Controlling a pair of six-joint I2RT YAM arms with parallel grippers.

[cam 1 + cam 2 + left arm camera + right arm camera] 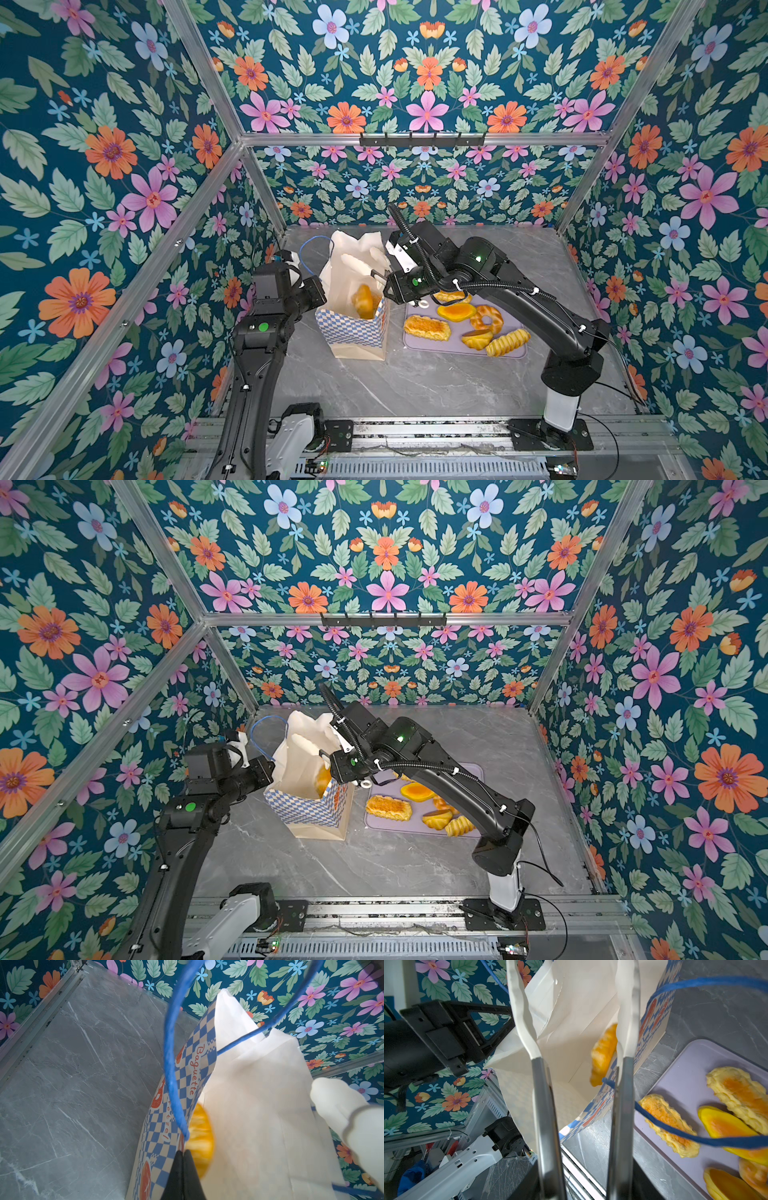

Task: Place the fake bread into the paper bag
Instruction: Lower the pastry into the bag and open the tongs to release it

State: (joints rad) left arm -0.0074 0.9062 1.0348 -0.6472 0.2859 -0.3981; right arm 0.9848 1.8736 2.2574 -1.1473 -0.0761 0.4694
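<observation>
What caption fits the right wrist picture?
Open fingers over the paper bag, one fake bread inside, more waiting on the lilac tray.

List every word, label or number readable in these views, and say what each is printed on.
"Baguette": red script on the checkered band of the paper bag, left wrist view.
"retzel": same band; its first letter hidden behind the blue cord handle.
Bag print in both top views: too small to read.
</observation>
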